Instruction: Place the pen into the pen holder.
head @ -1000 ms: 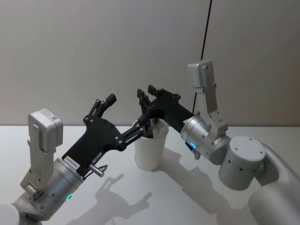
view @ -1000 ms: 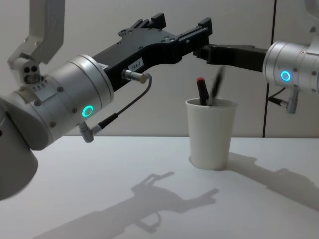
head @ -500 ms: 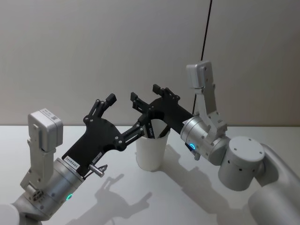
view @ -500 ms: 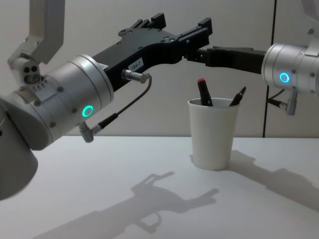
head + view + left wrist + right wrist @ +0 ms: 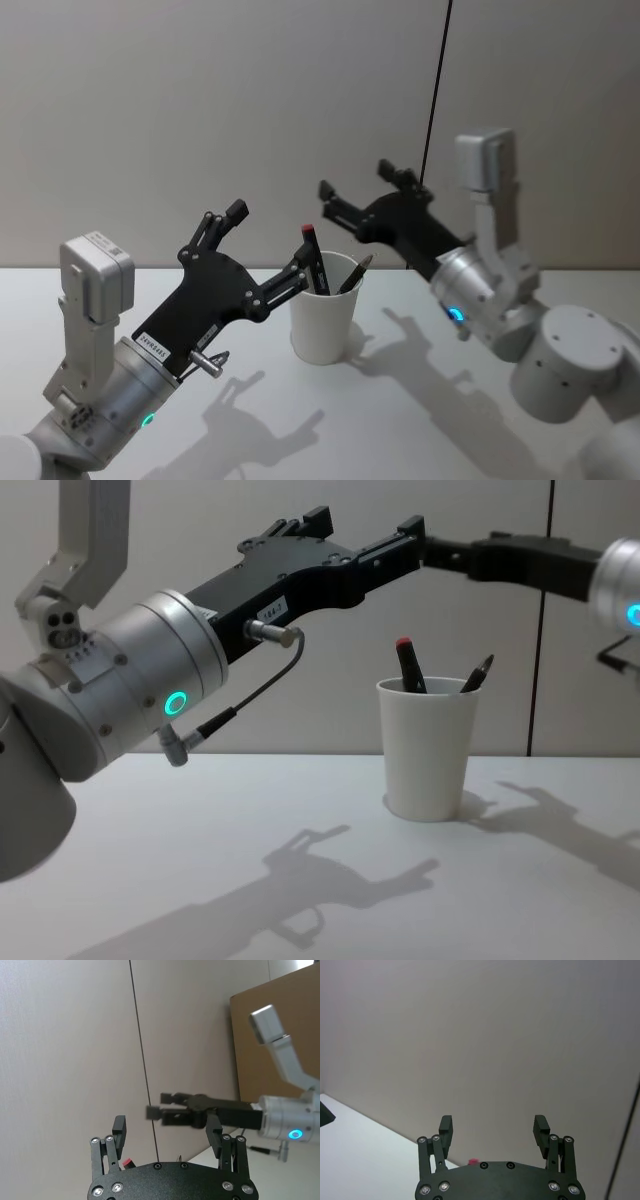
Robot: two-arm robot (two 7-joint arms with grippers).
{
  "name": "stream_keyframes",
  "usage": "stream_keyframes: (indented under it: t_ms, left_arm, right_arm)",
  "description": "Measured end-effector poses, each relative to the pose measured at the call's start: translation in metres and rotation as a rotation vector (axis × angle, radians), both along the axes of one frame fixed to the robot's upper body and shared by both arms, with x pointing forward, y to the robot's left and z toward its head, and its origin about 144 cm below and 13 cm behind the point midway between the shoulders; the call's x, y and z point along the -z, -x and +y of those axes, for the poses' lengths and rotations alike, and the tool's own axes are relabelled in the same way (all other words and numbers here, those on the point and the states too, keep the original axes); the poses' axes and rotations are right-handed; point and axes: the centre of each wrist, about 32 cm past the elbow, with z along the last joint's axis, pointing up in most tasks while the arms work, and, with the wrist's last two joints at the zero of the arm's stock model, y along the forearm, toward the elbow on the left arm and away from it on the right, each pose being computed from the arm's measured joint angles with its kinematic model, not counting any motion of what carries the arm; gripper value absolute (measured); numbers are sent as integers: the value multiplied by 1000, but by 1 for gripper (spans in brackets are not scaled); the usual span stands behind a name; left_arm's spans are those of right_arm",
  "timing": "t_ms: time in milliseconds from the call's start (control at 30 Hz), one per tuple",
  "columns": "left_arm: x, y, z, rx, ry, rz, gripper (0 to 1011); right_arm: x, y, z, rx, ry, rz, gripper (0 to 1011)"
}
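Fingers spread above pen leaning tip-up in pen holder.

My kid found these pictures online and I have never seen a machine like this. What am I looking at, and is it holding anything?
It is a robot with two arms, each ending in black jaws. One picture looks down from its head, one looks across the table from its chest, and two come from cameras on the wrists. On the white table stands a white paper cup, the pen holder. Two pens stand in it: a red-capped pen and a dark pen. The left gripper is beside the cup, the right gripper above and to the right of it. Both have their jaws open and hold nothing.
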Motion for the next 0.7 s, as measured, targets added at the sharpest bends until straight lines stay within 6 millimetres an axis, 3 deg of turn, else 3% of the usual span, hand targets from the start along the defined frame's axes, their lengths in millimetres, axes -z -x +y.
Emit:
stream_keyframes:
  t_ms: [133, 433, 700]
  left_arm:
    - [0, 0, 0, -1, -1, 0, 1000]
    - [2, 2, 3, -25, -15, 23, 1000]
    - [5, 10, 9, -98, -69, 86, 1000]
  right_arm:
    - [-2, 11, -11, 36, -2, -30, 1001]
    - [2, 14, -11, 39, -2, -24, 1001]
    - [16, 30, -13, 62, -3, -2, 1001]
